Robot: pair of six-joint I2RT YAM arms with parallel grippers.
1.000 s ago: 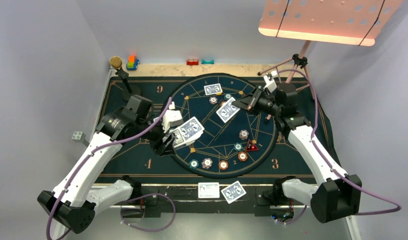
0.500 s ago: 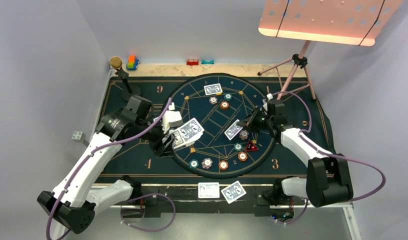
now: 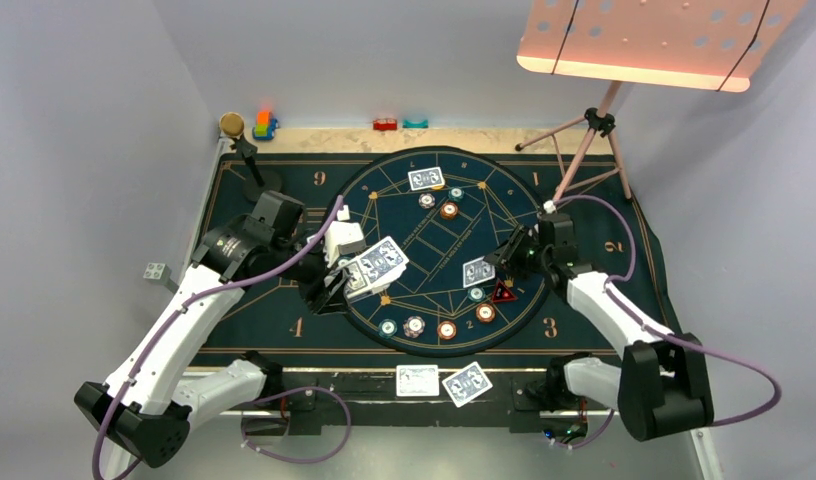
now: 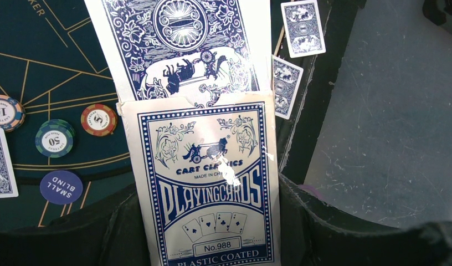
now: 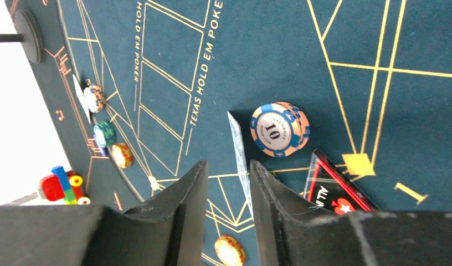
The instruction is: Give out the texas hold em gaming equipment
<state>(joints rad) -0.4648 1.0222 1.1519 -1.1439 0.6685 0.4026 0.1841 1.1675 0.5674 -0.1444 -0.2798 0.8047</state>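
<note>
Right gripper [image 5: 229,166]: we read the jaws as partly apart. The gap is far wider than a card is thick.
Card [image 5: 239,155]: seen edge-on in that gap, lying along one finger and clear of the other. We judge it loose rather than pinched. We cannot tell whether its far edge touches the felt.
Position: over the near-right part of the round mat [image 3: 409,215], just beside the "10" chip [image 5: 280,130] and near the red marker [image 5: 334,191].
Change, right arm: in the last second it carried this card from the far-right part of the round mat down to the near-right part. The arm has folded back toward its base.
Left gripper [image 4: 210,221]: closed on the card box [image 4: 207,188], with the remaining cards [image 4: 185,50] sticking out of the box's open end. It has stayed at the left edge of the round mat.
Other cards: one card [image 3: 425,179] lies at the far edge of the round mat, and two cards [image 3: 417,380] lie just off its near edge.
Meaning for the task: we judge this deal to the right-hand position almost complete. The card has yet to lie flat and the fingers to pull clear. The next card would come from the box.
</note>
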